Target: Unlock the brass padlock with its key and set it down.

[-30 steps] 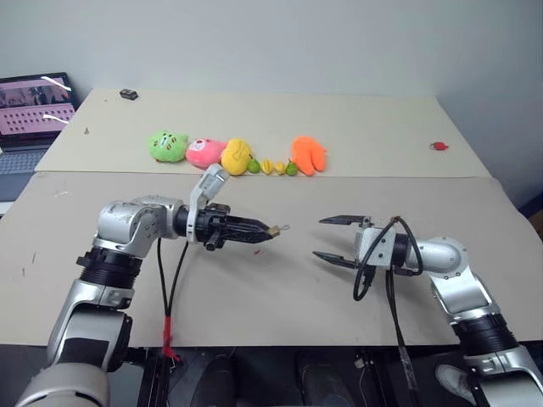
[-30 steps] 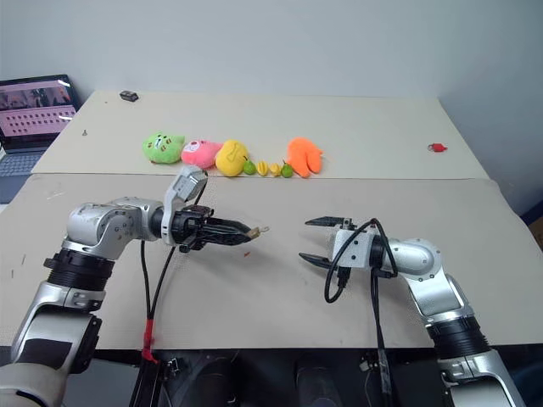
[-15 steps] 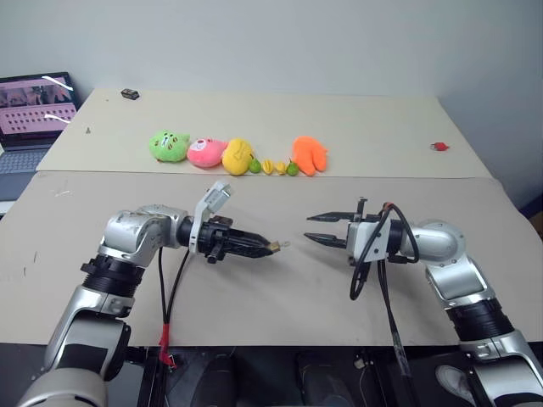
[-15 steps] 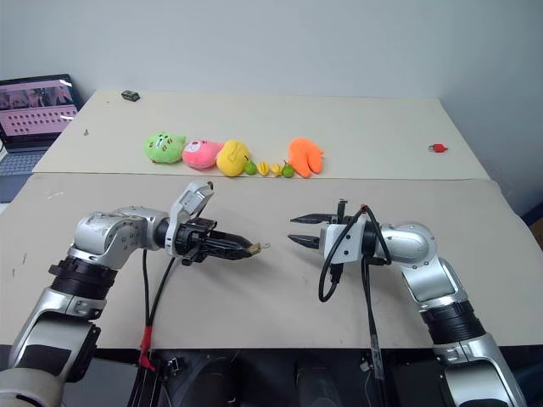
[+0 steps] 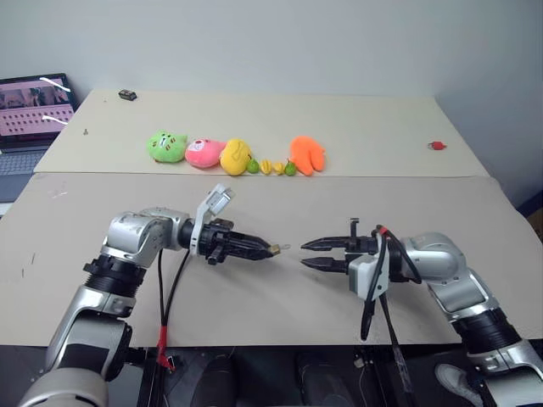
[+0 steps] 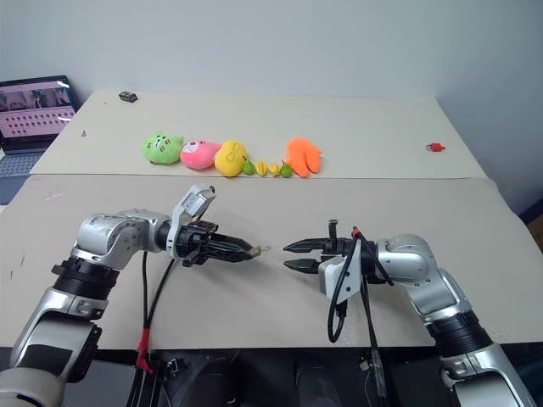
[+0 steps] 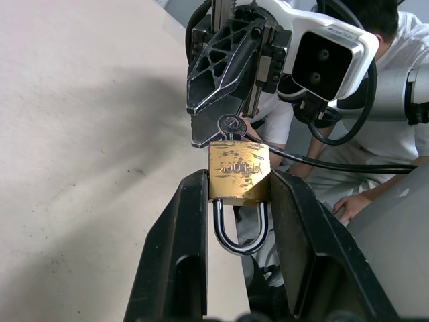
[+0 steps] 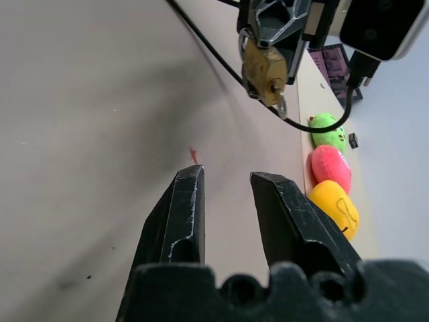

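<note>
Since a second ago the right gripper [image 5: 304, 253], empty with jaws narrowed, has swung toward frame centre, where the left gripper [image 5: 270, 249] pinches the small, rigid, slippery brass padlock [image 7: 239, 173], whose key [image 7: 230, 124] bow is the spot to pinch.

Arms: my two arms [image 5: 127, 242] are silver metal with black ribbed joint bands.
Wrists: each carries a white camera block [image 5: 218, 199] with dark round lenses.
Grippers: my left gripper [image 5: 265, 248] and right gripper [image 5: 310, 253] have black latticed jaws.
Cables: black cables [image 5: 174, 284] loop from both wrists; the left one has red tape low down.
</note>
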